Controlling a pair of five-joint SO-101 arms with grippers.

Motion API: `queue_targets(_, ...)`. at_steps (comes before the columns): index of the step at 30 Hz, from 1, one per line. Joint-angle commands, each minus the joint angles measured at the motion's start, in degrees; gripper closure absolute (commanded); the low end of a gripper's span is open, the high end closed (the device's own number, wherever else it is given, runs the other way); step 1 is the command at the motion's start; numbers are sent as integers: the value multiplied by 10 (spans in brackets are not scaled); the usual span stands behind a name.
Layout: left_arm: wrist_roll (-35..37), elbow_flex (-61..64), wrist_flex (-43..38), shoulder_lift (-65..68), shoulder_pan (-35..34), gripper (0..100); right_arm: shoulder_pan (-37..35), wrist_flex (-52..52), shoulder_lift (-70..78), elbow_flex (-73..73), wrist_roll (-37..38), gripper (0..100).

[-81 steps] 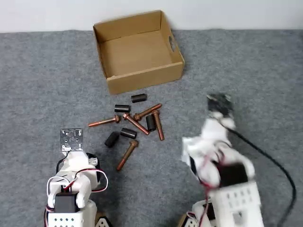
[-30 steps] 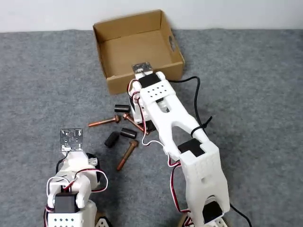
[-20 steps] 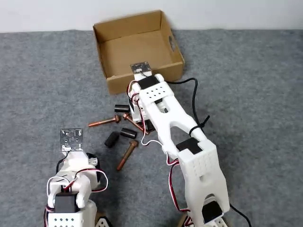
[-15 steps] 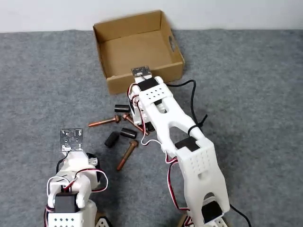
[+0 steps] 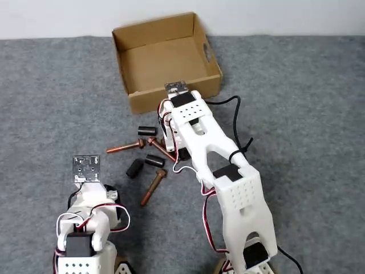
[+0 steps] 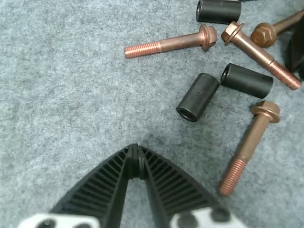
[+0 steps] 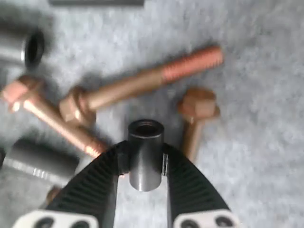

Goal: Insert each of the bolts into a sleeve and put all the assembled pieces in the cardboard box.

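My right gripper [image 7: 145, 164] is shut on a black sleeve [image 7: 145, 152], held over the pile with its open end facing away from the wrist. Below it lie copper bolts: a long bolt [image 7: 142, 83], a bolt head [image 7: 198, 107] and another bolt [image 7: 47, 114]. In the high view the right arm [image 5: 188, 114] stretches over the pile just in front of the cardboard box [image 5: 142, 103]. My left gripper [image 6: 137, 161] is shut and holds nothing, on the carpet short of a black sleeve [image 6: 197, 97] and a bolt [image 6: 248, 147]. The left arm [image 5: 88, 217] stays folded at the near left.
Loose on the grey carpet are bolts [image 5: 124, 147] [image 5: 153, 186] and sleeves [image 5: 146, 131] [image 5: 134, 168] [image 5: 154, 161]. A black cable [image 5: 236, 131] loops off the right arm. Open carpet spreads to the far left and the right.
The right arm swung from the table's right side to over the pile. In the last second its wrist shifted only slightly. The left arm stayed still.
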Motion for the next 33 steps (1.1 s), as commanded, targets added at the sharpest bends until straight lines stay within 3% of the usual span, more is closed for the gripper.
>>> queue_targets(1, -3, -3, 4, -4, -2, 994, 8, 49, -91, -18, 6, 990)
queue_targets(10, -3, -3, 4, -4, -2, 994, 23, 166, -245, -18, 4, 990)
queue_targets(18, -3, -3, 4, -4, -2, 994, 93, 169, -395, 2, 3, 991)
queue_targets(33, -4, -3, -25, -4, -2, 992, 247, 168, -767, 339, 6, 991)
